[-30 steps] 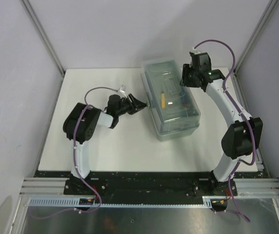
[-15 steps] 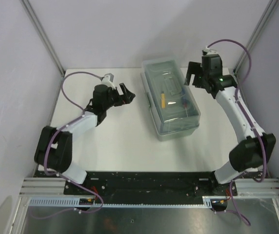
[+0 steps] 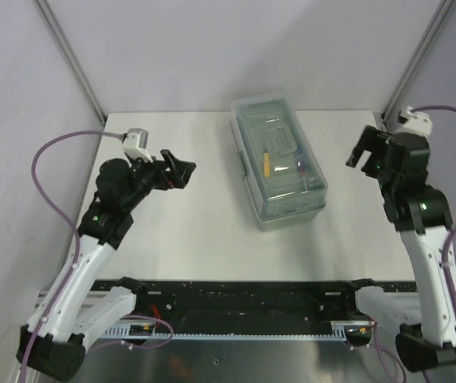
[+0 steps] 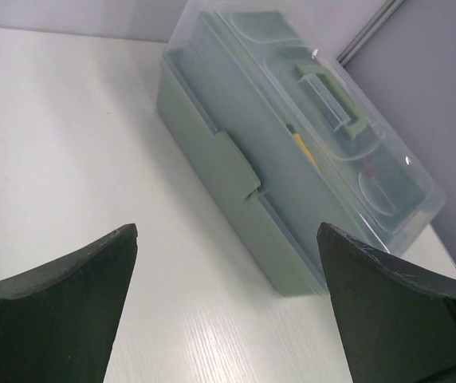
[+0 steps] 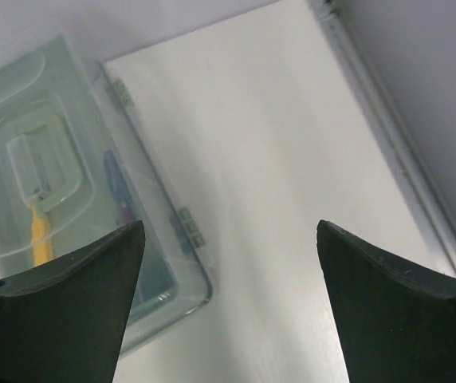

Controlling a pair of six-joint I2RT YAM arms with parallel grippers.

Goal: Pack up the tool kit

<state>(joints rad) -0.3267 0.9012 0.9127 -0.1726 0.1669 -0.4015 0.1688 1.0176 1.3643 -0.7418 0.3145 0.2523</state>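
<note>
Toolbox (image 3: 280,171) sits shut on the table (image 3: 196,231). Left gripper (image 3: 178,171) and right gripper (image 3: 363,153) flank the toolbox, well apart from it. Both have jaws spread wide and hold nothing.

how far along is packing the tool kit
Looks nearly finished. Done: the toolbox sits with its clear lid down, a yellow-handled tool visible inside, and no loose tools show on the table. In hand: nothing; left claw and right claw hover open, apart from it. Left: perhaps confirming the latch, which I cannot judge.
</note>
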